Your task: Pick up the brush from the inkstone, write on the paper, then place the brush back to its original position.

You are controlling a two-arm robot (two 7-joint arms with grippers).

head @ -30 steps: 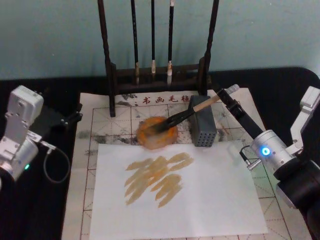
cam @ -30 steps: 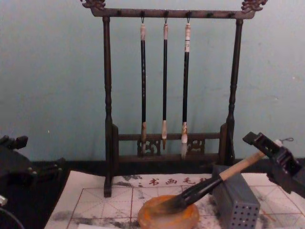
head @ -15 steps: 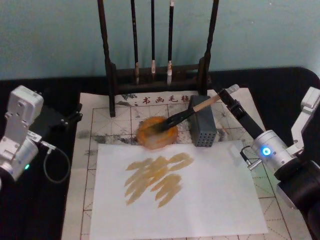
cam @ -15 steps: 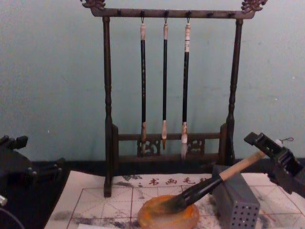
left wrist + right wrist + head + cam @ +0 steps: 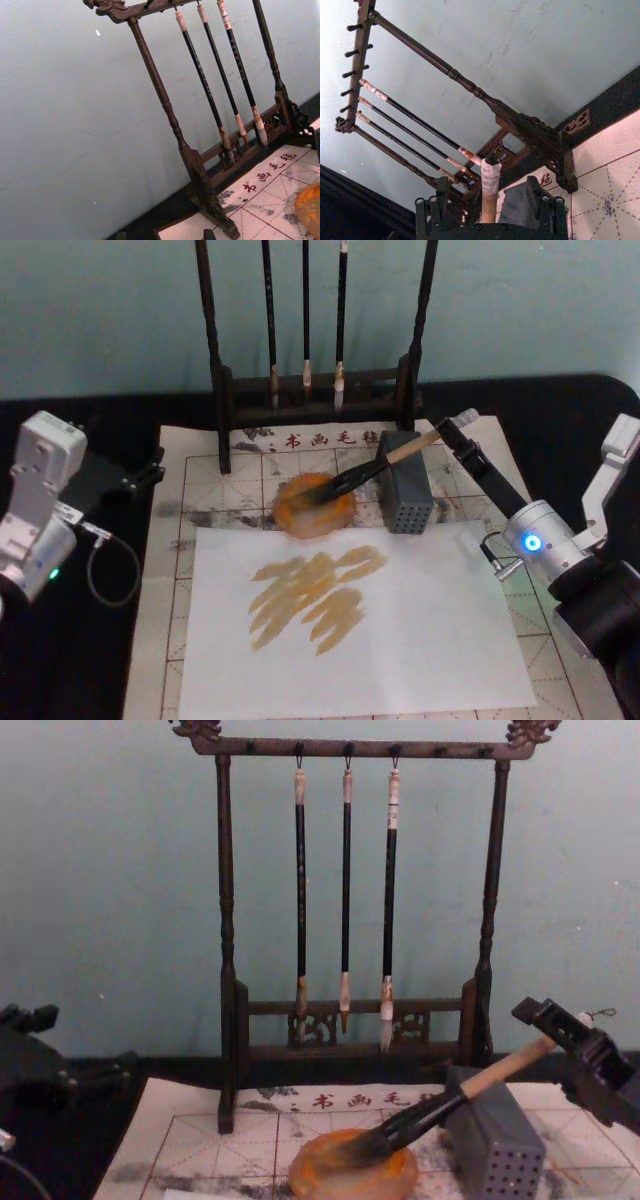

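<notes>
Head view is showing me the brush (image 5: 365, 472) lying at a slant, its black bristles sitting in the orange inkstone (image 5: 283, 508) and its pale handle leaning on the grey perforated block (image 5: 405, 495) just beside the dish. The right gripper (image 5: 448, 430) is hovering at the handle's wrapped end. In the right wrist view the jaws are standing open on either side of that end and are not clamping it. The left gripper (image 5: 135, 478) is sitting parked at the table's left side, well apart from the work. Amber strokes (image 5: 315, 598) are already lying across the plain white sheet (image 5: 430, 640), but I am judging that they were there before and the pick-up is the step in hand. I am reckoning the next move calls for closing the right gripper on the handle's end, without knocking the end sideways and rolling the brush off the block. The white sheet is lying over the red-gridded paper (image 5: 195, 468), which is carrying grey ink smudges and is itself spread on a black table (image 5: 560, 410). Behind, a dark wooden rack (image 5: 218, 390) is holding three thin brushes (image 5: 306, 310) against a plain teal wall (image 5: 110, 310).
</notes>
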